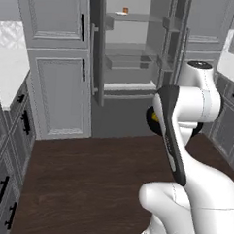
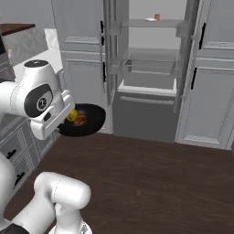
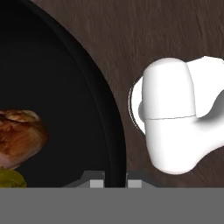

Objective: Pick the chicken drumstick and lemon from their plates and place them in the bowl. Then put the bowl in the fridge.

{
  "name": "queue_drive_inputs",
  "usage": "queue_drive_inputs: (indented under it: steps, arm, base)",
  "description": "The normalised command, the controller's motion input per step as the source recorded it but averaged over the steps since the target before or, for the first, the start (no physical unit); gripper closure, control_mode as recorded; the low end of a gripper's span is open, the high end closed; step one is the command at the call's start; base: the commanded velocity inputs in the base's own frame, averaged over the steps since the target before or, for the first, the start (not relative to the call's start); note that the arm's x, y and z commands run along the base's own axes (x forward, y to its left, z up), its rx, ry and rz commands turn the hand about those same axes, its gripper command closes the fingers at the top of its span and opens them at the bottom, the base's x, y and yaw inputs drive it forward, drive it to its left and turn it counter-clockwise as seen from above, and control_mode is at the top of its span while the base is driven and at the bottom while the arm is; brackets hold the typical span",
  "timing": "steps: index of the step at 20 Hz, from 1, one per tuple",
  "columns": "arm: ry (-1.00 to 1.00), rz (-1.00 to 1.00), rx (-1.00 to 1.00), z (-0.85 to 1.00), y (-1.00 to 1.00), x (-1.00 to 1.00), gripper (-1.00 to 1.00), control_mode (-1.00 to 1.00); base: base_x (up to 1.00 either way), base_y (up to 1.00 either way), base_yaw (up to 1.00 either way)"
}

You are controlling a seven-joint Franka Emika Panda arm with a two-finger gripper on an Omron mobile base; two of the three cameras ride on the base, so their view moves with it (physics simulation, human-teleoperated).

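Glossy black, wide and shallow, the bowl point(image 2: 87, 119) hangs above the floor point(image 2: 151, 178) in our gripper point(image 3: 114, 180), whose fingers are clenched on its rim; inside we see the reddish-brown chicken drumstick point(image 3: 19, 136) touching the yellow-olive lemon point(image 3: 11, 179) — the drumstick near the bowl's middle; dark wood planks lie below; ahead the grey fridge point(image 2: 148, 68) stands open between grey cabinets point(image 2: 212, 73); we read no writing.
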Motion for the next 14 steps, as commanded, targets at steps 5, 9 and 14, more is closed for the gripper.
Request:
queue_drive_inputs:
  steps: [5,9,14]
  arm:
    - [0.0,0.0,0.0,0.0,0.0,0.0,1.0,1.0]
    - [0.0,0.0,0.0,0.0,0.0,0.0,1.0,1.0]
    - [0.0,0.0,0.0,0.0,0.0,0.0,1.0,1.0]
  base:
    - [0.91,-0.89,0.4]
    - [1.0,-0.48,0.17]
    - [0.99,0.04,-0.23]
